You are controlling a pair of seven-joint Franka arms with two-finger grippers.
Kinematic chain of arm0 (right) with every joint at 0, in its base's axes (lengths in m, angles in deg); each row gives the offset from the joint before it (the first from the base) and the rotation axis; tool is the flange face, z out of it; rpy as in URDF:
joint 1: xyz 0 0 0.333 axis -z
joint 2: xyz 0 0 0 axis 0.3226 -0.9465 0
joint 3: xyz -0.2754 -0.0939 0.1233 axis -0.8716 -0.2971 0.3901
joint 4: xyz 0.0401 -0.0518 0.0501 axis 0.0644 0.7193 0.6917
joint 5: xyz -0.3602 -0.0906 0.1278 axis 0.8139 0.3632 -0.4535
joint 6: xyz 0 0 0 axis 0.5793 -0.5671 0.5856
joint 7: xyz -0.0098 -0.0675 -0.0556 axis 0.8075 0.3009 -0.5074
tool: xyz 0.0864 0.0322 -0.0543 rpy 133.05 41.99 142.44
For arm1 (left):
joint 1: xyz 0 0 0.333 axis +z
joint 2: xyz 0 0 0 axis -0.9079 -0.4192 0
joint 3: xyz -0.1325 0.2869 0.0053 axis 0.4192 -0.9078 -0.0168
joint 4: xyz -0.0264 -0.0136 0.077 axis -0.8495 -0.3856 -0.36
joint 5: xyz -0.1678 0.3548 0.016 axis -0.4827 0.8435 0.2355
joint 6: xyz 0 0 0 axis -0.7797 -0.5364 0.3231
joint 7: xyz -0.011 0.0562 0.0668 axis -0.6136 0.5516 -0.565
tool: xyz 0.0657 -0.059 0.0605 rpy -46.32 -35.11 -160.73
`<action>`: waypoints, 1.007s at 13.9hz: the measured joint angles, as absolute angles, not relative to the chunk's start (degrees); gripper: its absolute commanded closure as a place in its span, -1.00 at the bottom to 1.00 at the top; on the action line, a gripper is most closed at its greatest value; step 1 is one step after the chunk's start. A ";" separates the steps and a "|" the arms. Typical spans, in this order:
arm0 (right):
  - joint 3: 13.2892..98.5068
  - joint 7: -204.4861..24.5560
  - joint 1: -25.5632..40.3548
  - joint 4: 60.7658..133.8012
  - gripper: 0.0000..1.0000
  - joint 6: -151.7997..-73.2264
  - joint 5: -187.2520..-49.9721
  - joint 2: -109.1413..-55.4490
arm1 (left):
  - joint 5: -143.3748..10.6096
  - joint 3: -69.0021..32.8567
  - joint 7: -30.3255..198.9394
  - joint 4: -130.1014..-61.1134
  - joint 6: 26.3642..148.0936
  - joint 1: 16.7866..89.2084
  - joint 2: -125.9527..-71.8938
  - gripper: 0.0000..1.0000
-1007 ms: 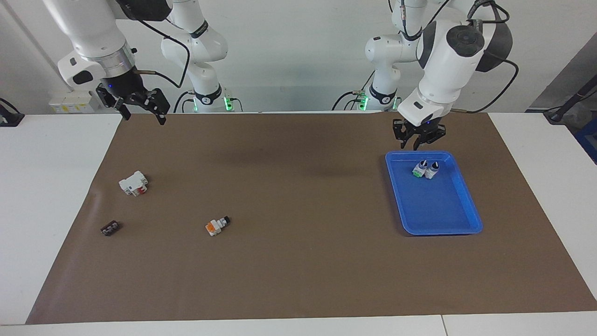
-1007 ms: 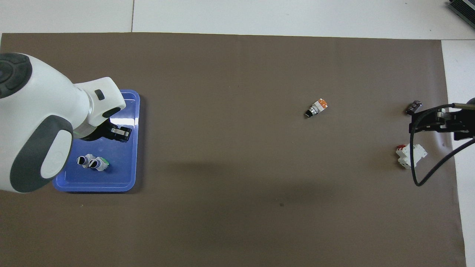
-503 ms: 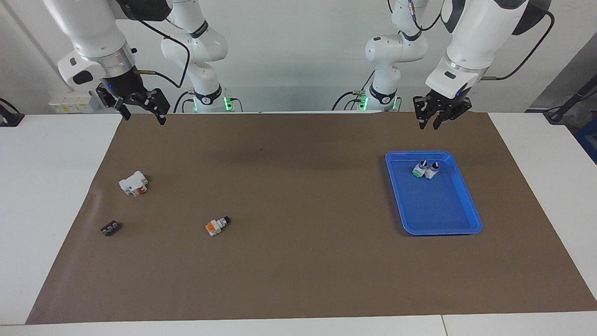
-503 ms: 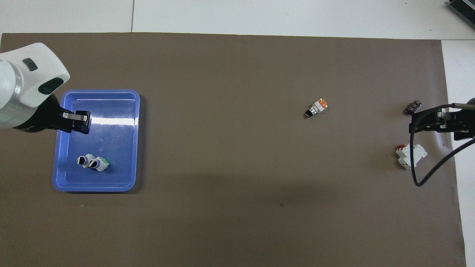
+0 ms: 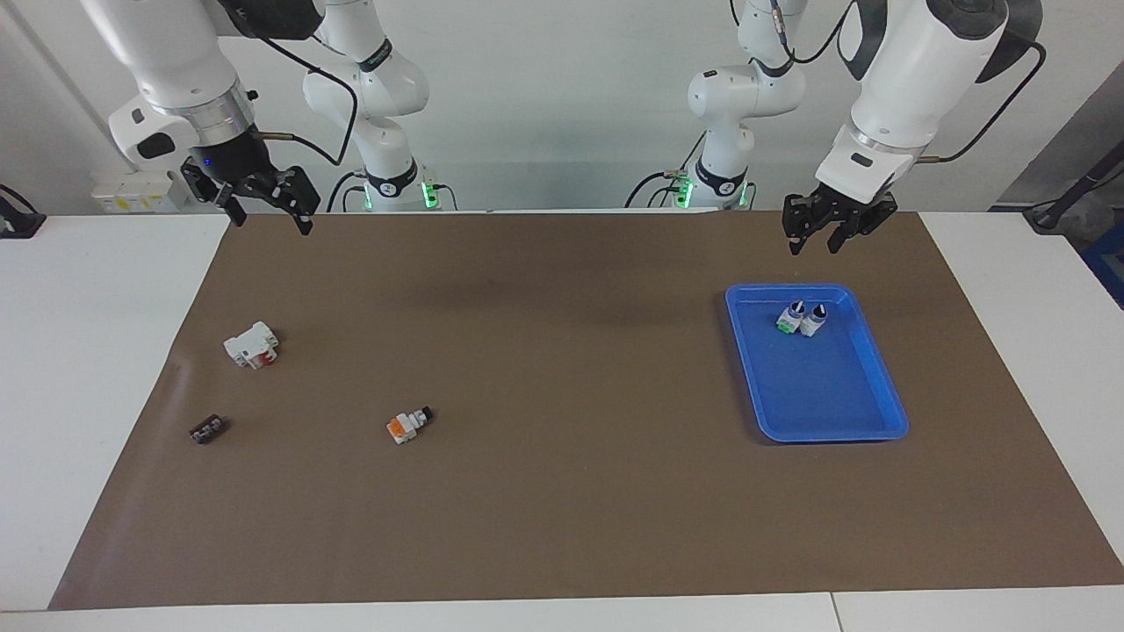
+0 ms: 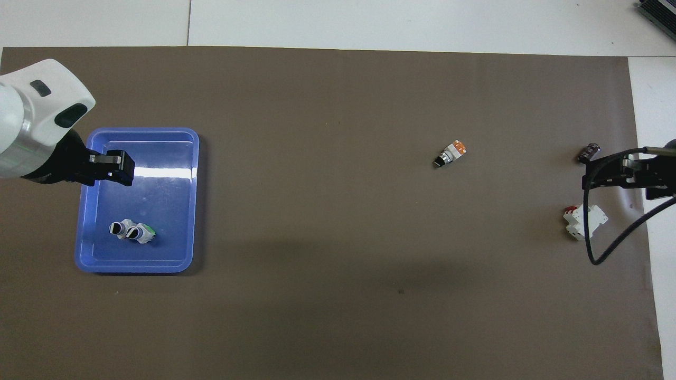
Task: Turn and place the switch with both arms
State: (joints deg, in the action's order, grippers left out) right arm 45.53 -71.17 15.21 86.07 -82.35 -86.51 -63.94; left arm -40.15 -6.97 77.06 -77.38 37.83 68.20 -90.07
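Switch parked in the tray, both grippers up and carrying nothing.

Taking the facing view from one side across: the right gripper waits with its jaws wide above the mat's edge at the robots' end, and any drop from there could knock the white breaker block. The small black part and the orange-white switch with a black tip lie loose on the brown mat, and that second switch could be mistaken for the task's own. The switch, green at its base, stands in the blue tray touching a plain white one; a nudge might topple both. The left gripper hangs above the tray, seemingly partly spread, though I cannot tell for sure.
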 measured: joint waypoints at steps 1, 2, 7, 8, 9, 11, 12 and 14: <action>45.53 -71.17 15.21 86.07 -1.00 -82.35 -86.51 -63.94 | -40.15 -6.96 77.07 -77.73 38.18 68.37 -90.01 -0.61; 45.53 -71.17 15.21 86.07 -1.00 -82.35 -86.51 -63.94 | -40.17 -6.96 77.08 -77.92 38.29 68.52 -89.97 -0.66; 45.53 -71.17 15.21 86.07 -1.00 -82.35 -86.51 -63.94 | -40.79 -6.94 77.13 -77.90 39.30 68.60 -89.60 -1.00; 45.53 -71.17 15.21 86.07 -1.00 -82.34 -86.51 -63.94 | -40.81 -6.94 77.14 -77.84 39.36 68.60 -89.50 -1.00; 45.53 -71.17 15.21 86.07 -1.00 -82.31 -86.51 -63.94 | -40.82 -6.93 77.14 -77.77 39.46 68.60 -89.41 -1.00; 45.53 -71.17 15.21 86.07 -1.00 -82.29 -86.51 -63.94 | -40.85 -6.90 77.14 -77.51 40.32 68.60 -89.27 -1.00; 45.53 -71.17 15.21 86.07 -1.00 -82.29 -86.51 -63.94 | -40.85 -6.90 77.14 -77.26 40.79 68.60 -89.21 -1.00; 45.53 -71.17 15.21 86.07 -1.00 -82.28 -86.51 -63.94 | -40.87 -6.94 77.14 -76.55 41.38 68.61 -89.20 -1.00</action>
